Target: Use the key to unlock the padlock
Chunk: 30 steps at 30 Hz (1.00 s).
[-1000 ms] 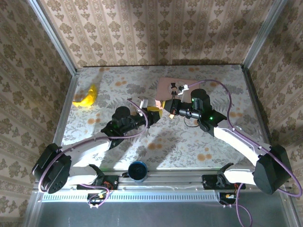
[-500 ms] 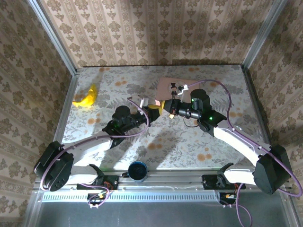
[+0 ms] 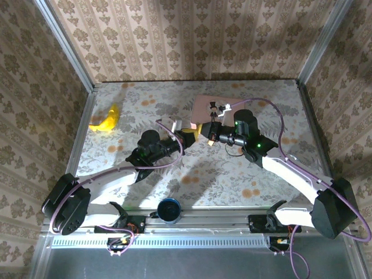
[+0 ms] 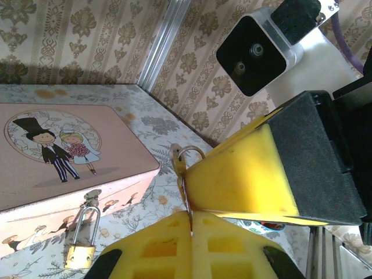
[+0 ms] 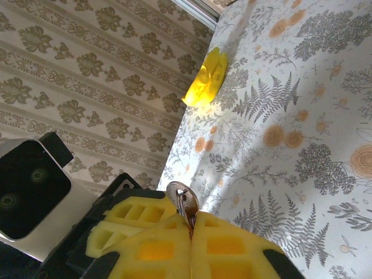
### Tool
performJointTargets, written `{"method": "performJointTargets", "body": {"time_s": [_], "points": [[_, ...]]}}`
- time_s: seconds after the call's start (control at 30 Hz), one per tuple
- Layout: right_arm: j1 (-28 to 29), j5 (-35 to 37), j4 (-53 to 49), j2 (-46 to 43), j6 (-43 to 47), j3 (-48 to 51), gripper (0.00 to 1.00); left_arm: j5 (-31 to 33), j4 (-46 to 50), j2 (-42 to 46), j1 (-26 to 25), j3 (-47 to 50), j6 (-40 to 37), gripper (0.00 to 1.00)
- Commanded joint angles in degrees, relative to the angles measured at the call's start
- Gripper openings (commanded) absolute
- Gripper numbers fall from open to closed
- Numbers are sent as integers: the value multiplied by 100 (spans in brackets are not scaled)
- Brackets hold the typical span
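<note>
Near edge: a dark blue round cup (image 3: 170, 210) stands on the metal rail just off the floral-patterned table (image 3: 221, 180). Mid-table, the left gripper (image 4: 190, 229) and the right gripper (image 5: 190, 232) meet tip to tip. Each has its yellow foam pads pressed together on the small silver metal key (image 5: 183, 203), whose round head stands clear of the seams. Just beyond, the small brass-coloured metal padlock (image 4: 81, 251) hangs by its shackle from the front hasp of the flat pink picture box (image 4: 64, 157). Far left lies a yellow banana (image 3: 106, 120).
</note>
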<state>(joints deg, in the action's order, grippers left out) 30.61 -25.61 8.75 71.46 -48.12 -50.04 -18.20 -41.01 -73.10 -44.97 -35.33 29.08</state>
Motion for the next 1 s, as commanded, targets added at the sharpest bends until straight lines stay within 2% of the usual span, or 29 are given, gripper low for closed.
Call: {"method": "performJointTargets", "body": {"time_s": [0.0, 0.13, 0.33, 0.57, 0.67, 0.77, 0.97], "points": [[41, 68, -315, 11, 173, -24, 28, -26, -42, 261, -19, 8, -286, 0], [15, 35, -511, -20, 368, -208, 43, -94, 538, 555, 23, 26, -509, 0], [-144, -140, -751, -147, 657, -384, 57, -328, 1264, 1034, 247, 80, -726, 0], [-555, -1487, -1072, -334, 1486, -691, 69, -1201, 2282, 1481, 762, -97, -1101, 0], [-591, -1998, -1178, -374, 1858, -767, 70, -1538, 2382, 1569, 966, -129, -1134, 0], [-589, -2618, -1394, -320, 2272, -911, 66, -2042, 2574, 1555, 1069, -278, -1208, 0], [-591, -3052, -2289, -235, 3313, -1284, 62, -2820, 3216, 1492, 1073, -671, -1528, 0]]}}
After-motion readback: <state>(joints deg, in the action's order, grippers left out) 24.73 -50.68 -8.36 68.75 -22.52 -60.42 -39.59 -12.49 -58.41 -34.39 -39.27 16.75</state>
